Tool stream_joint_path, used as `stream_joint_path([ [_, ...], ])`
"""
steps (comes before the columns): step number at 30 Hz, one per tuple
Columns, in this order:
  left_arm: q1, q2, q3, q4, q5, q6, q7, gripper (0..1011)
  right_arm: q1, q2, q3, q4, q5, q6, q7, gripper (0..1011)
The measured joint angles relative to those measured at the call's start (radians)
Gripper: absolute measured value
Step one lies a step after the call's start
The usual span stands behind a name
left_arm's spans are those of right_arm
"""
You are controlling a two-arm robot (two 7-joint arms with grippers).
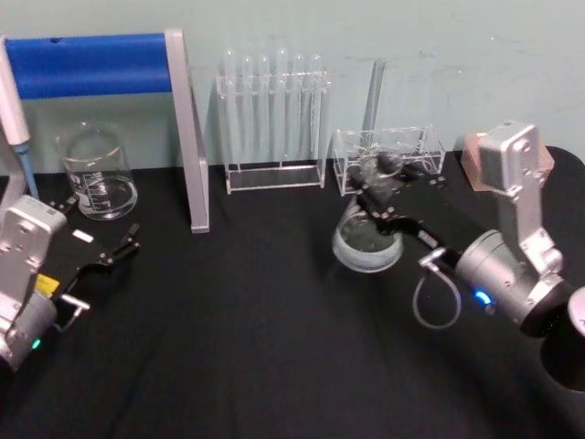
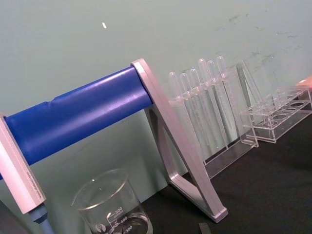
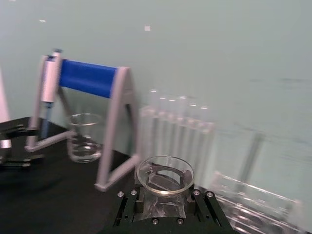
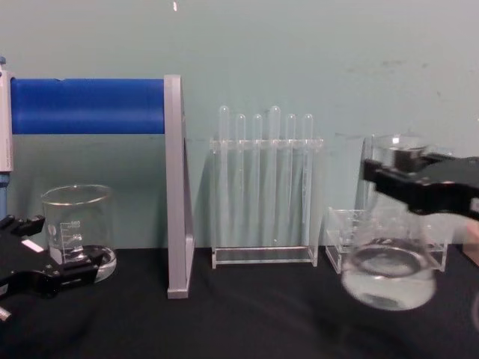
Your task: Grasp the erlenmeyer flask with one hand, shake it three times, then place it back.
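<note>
The erlenmeyer flask (image 1: 367, 243) is clear glass with a wide round base and some clear liquid, right of centre over the black table. My right gripper (image 1: 373, 203) is shut on its narrow neck, reaching in from the right. In the chest view the black jaws (image 4: 408, 178) clamp the neck just under the flared rim, and the flask (image 4: 389, 273) body looks blurred and a little tilted. The right wrist view looks down on the flask (image 3: 164, 178) rim between the fingers of the right gripper (image 3: 163, 204). My left gripper (image 1: 96, 227) rests open at the table's left, also seen low in the chest view (image 4: 49, 253).
A glass beaker (image 1: 96, 174) stands at the back left beside a blue-barred silver stand (image 1: 187, 137). A rack of test tubes (image 1: 272, 119) and a low clear rack (image 1: 388, 157) line the back wall just behind the flask. A tan block (image 1: 475, 155) sits at the far right.
</note>
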Motion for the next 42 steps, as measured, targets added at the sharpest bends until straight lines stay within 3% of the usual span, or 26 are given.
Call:
stream_joint_path([
  [4,0.000,0.000,0.000,0.000,0.000,0.000,0.000,1001,-0.010,-0.001,0.049,0.006,-0.006,0.000,-0.025,450],
  [10,0.000,0.000,0.000,0.000,0.000,0.000,0.000,1001,-0.020,-0.004,0.090,0.011,-0.015,0.000,-0.043,450],
  [18,0.000,0.000,0.000,0.000,0.000,0.000,0.000,1001,-0.025,-0.019,0.105,0.013,-0.025,0.008,-0.034,449],
  [28,0.000,0.000,0.000,0.000,0.000,0.000,0.000,1001,-0.015,-0.050,0.041,0.004,-0.026,0.016,0.034,449],
  [42,0.000,0.000,0.000,0.000,0.000,0.000,0.000,1001,-0.003,-0.057,-0.099,-0.030,0.001,0.022,0.130,450],
])
